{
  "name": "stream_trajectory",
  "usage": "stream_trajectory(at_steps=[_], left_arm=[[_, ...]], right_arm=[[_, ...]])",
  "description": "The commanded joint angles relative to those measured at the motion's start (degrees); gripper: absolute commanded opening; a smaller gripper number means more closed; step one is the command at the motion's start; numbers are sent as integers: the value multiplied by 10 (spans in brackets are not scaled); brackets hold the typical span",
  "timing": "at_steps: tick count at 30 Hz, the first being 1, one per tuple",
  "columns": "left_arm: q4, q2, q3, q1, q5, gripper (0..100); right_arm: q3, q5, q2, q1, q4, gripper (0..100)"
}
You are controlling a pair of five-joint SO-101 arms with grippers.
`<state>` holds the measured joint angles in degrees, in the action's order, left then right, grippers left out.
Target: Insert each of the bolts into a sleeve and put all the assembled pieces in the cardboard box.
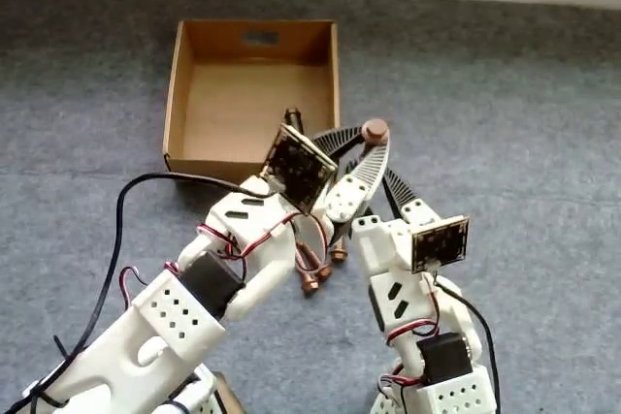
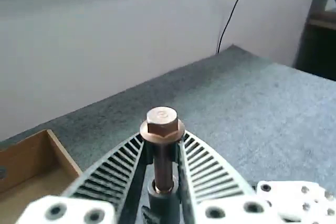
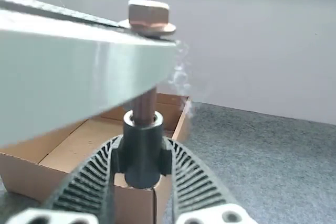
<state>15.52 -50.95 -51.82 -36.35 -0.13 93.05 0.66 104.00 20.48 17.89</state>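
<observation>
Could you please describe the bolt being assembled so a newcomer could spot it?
Start at the cardboard box; the two arms meet just off its right wall. The bolt is held upright there in the left gripper, shank in a dark sleeve, while other bolts lie loose on the carpet.

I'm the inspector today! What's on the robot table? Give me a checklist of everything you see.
Surface: grey carpet-like mat.
Job's things: cardboard box, a bolt in a dark sleeve inside. One bolt is held upright, with its tip in the top of a dark sleeve. A few loose bolts lie on the mat.
Clutter: nothing seen.
Grippers: left gripper shut on the bolt. Right gripper shut on the sleeve.
Cables: black cable loops over the mat. There are also thin red and white wires.
Surroundings: pale wall.
</observation>
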Motion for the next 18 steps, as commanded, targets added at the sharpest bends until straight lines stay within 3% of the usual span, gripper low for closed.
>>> stream_trajectory(at_steps=[1,10,14,18], left_arm=[[9,0,6,8,-12,8],[11,0,4,9,-13,15],[11,-2,-25,10,-14,91],[8,-6,-50,10,-14,86]], right_arm=[[-6,4,7,0,-13,5],[-6,4,7,0,-13,5],[-6,4,7,0,-13,5],[-6,4,7,0,-13,5]])
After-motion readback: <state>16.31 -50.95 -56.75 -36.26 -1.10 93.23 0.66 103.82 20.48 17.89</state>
